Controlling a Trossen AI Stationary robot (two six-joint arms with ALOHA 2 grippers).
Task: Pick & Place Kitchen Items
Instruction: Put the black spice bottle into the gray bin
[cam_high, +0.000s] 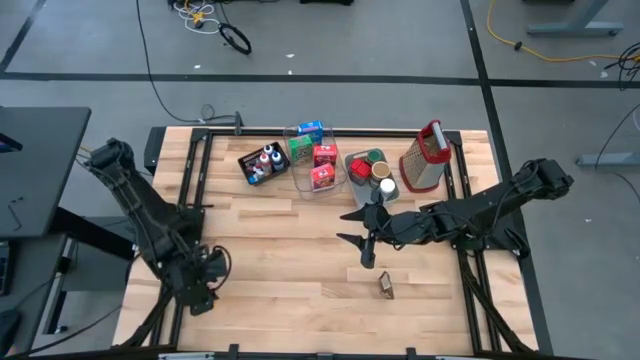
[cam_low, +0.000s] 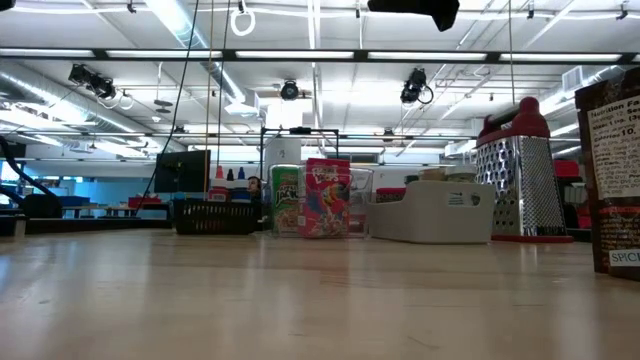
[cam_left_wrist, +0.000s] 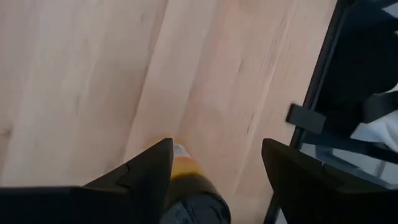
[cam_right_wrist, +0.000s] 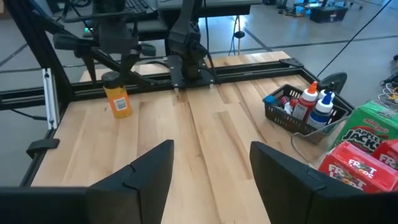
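An orange bottle with a black cap (cam_right_wrist: 117, 94) stands on its base on the table near the left front corner. My left gripper (cam_left_wrist: 217, 146) hangs open over it, pointing steeply down, with the bottle (cam_left_wrist: 186, 180) between the fingers, close beside one of them. In the high view the left gripper (cam_high: 205, 278) hides the bottle. My right gripper (cam_high: 362, 238) waits open above the table's middle with nothing between its fingers (cam_right_wrist: 211, 168). A brown spice packet (cam_high: 386, 286) stands upright on the table near the front, right of the middle. My left gripper comes at the orange bottle from above, its open fingers on either side of the black cap (cam_left_wrist: 200, 208). One finger (cam_left_wrist: 146, 171) stands right beside the bottle; whether it touches, I cannot tell. The bottle stands upright on the table.
Along the far edge stand a black basket (cam_high: 262, 164) of small bottles, a clear bin (cam_high: 310, 158) with coloured boxes, a grey tray (cam_high: 368, 172) with round cans and a metal grater (cam_high: 425, 158) with a red handle. A black frame rail (cam_left_wrist: 317, 93) runs along the table's left side.
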